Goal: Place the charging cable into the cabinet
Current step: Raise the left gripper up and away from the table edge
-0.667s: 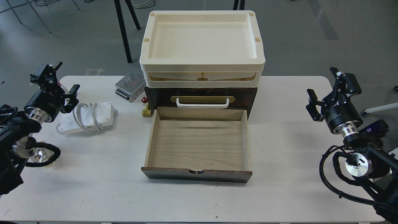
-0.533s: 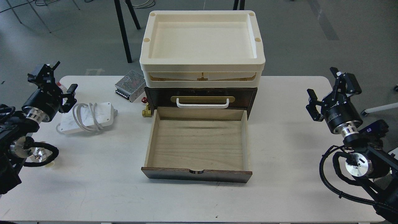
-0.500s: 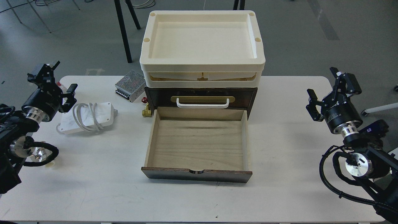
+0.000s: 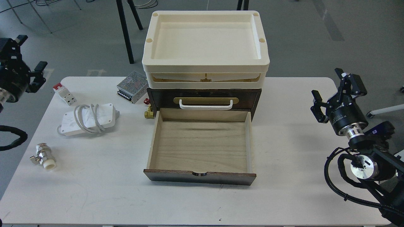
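Note:
The charging cable [image 4: 90, 119], a flat white adapter with a pale cord looped around it, lies on the white table left of the cabinet. The dark-brown cabinet [image 4: 203, 94] stands mid-table with cream trays [image 4: 205, 41] stacked on top. Its pale wood drawer [image 4: 202, 145] is pulled out towards me and is empty. My left gripper [image 4: 30, 52] is open and empty, raised beyond the table's far left edge, well clear of the cable. My right gripper [image 4: 328, 84] is open and empty above the table's right end.
A perforated metal power supply [image 4: 132, 85] sits behind the cable. A small white block with a red tab [image 4: 64, 94] lies at the far left. A brass valve [image 4: 148, 111] sits by the cabinet's left side. A metal fitting with a white cap [image 4: 44, 158] lies front left.

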### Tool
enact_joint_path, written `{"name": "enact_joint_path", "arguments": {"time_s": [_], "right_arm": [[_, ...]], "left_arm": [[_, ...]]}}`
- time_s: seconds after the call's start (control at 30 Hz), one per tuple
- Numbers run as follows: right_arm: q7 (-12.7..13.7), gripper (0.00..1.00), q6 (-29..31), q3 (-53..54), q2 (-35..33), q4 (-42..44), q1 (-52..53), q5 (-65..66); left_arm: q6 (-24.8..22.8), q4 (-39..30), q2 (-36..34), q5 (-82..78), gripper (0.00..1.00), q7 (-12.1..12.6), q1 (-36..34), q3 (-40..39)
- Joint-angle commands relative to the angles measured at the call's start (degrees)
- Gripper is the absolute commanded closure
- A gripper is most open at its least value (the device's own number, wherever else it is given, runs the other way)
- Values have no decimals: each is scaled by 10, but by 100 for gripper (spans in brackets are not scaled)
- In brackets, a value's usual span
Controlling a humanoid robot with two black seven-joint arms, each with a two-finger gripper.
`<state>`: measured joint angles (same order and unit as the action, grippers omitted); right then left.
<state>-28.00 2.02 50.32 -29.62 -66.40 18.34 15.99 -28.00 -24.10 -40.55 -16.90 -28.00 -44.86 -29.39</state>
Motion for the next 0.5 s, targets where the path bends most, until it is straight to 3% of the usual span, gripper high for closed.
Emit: {"name": "enact_joint_path", "arguments": {"time_s": [0.0, 0.23, 0.47], "right_arm": [[0, 1, 0, 0, 0, 0, 0, 0], [0, 1, 0, 0, 0, 0, 0, 0], [0, 1, 0, 0, 0, 0, -1, 0]], "left_arm": [[0, -14, -22, -94, 0, 0, -59, -2], [0, -117, -68, -252, 0, 0, -141, -3], [0, -215, -87, -562, 0, 0, -191, -1]]}}
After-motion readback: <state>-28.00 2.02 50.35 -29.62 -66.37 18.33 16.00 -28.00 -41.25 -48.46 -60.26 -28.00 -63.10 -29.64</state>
